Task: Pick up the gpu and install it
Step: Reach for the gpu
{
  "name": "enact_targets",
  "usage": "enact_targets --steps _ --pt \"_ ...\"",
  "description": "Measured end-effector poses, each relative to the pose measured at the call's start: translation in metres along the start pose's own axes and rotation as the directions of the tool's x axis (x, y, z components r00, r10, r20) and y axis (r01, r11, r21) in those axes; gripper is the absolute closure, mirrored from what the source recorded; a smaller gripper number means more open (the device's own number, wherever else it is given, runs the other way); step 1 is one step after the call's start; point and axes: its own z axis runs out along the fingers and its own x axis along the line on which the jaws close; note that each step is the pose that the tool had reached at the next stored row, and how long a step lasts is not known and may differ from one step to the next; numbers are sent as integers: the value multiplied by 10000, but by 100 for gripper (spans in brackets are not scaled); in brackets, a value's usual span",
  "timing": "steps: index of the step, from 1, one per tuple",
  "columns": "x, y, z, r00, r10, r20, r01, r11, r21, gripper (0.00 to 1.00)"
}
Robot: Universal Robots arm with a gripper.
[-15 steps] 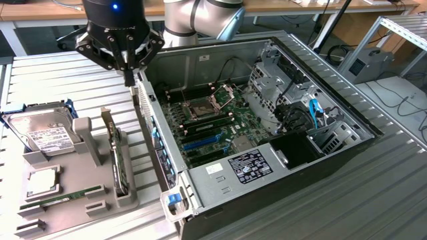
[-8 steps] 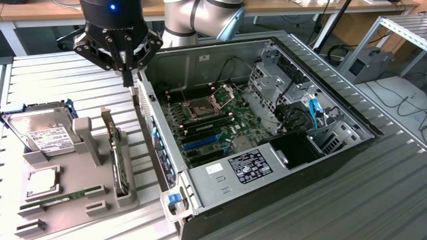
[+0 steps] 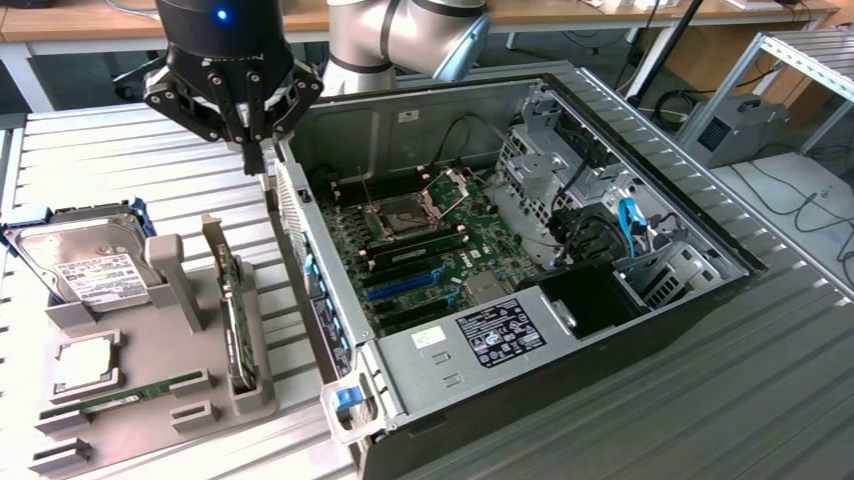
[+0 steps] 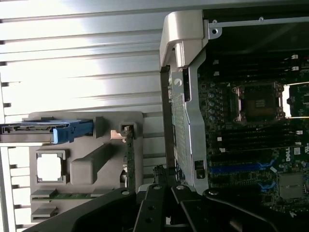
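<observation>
Exterior view: the gripper (image 3: 254,160) hangs just outside the case (image 3: 627,400), over the top of its slotted wall. The fingers are pressed together and hold nothing. The gpu (image 3: 238,330) is outside the case, near that same wall. It stands on edge in a slot of the grey holder (image 3: 174,270), apart from the gripper. Farther from the case on the holder lie the drive (image 3: 87,265), the chip (image 3: 87,365) and the stick (image 3: 127,393). Inside the case the board (image 3: 427,240) lies flat.

In the wrist view the gripper (image 4: 161,176) sits just beside the case (image 4: 188,121) wall. The gpu (image 4: 129,159) shows edge-on, beside that wall and upright in the holder (image 4: 91,164).
</observation>
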Motion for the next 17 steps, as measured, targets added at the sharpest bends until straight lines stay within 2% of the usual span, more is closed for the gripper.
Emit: enact_targets --steps 17 --pt "58 -5 13 10000 0 0 0 10000 0 89"
